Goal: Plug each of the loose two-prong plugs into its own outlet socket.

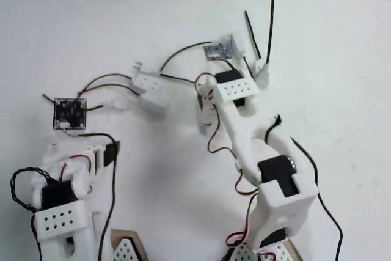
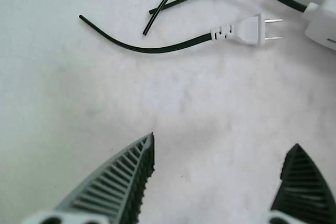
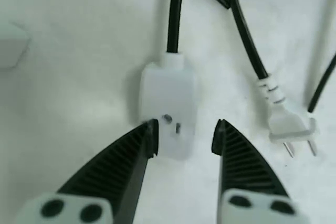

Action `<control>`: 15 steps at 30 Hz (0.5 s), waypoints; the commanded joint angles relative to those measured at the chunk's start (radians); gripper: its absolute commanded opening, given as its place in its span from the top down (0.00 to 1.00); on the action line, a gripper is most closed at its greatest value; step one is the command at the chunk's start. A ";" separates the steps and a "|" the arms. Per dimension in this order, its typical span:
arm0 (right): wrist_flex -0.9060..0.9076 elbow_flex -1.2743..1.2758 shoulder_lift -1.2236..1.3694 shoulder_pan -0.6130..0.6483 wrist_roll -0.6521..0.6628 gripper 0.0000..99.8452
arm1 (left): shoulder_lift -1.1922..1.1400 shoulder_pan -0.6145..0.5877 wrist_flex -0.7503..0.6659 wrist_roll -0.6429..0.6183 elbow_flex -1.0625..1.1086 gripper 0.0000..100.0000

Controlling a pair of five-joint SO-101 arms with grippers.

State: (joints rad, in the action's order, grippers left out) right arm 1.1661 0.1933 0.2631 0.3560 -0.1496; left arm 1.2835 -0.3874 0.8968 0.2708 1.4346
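Right gripper: fingers apart, straddling the end of a white outlet socket, not clamped. Two-prong plug loose just beside it on the table. Left gripper: jaws wide over bare table. Second plug beyond, prongs toward another socket. High view: right arm mid-frame, left arm lower left.
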 commanded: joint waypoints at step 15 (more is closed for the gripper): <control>0.038 -0.095 0.076 0.142 -0.077 0.83 | 0.013 -0.004 -0.020 0.006 -0.005 0.63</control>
State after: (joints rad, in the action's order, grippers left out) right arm 1.1937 0.1289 0.3613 0.4833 -0.2232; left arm 1.2835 -0.3874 0.8968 0.2708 1.4346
